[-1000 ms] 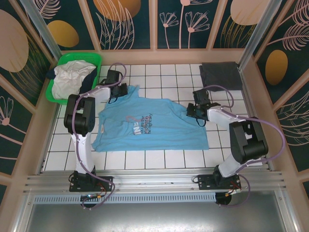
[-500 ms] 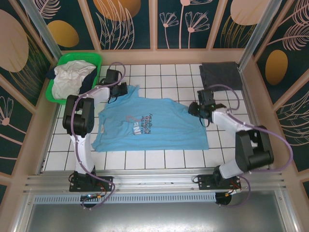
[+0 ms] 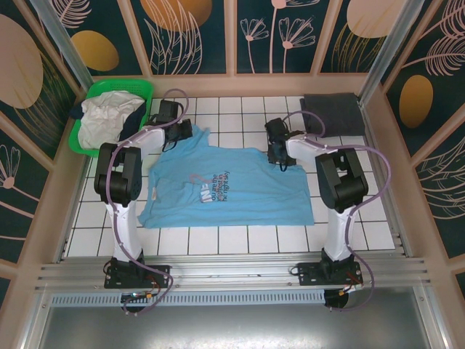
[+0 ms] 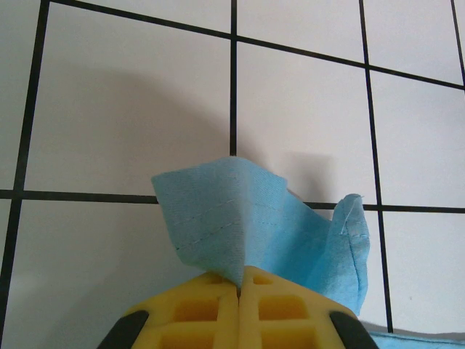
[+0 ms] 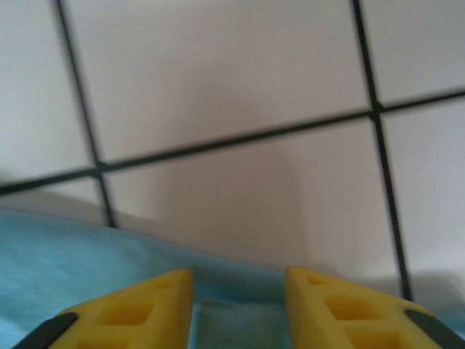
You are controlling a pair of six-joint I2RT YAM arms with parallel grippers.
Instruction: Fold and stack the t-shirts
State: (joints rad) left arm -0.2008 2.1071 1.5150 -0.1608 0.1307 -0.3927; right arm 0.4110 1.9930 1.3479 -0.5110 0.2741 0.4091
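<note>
Light blue t-shirt, soft, wrinkled: left end effector pinches it; right end effector gapes.

Seen from above, the print on the blue shirt is mostly readable. Each wrist covers the shirt edge beneath it, hiding the jaws of both arms. In the green basket, white and dark cloth lie bundled together, and how many pieces there are cannot be told. Nor can the number of layers in the grey cloth at the far corner of the surface.

In the left wrist view the bottom edge cuts off the yellow pads, and the pinched fold rises from between them. The right wrist view is blurred. Its pads are cropped too, and whether they touch the shirt cannot be told.
</note>
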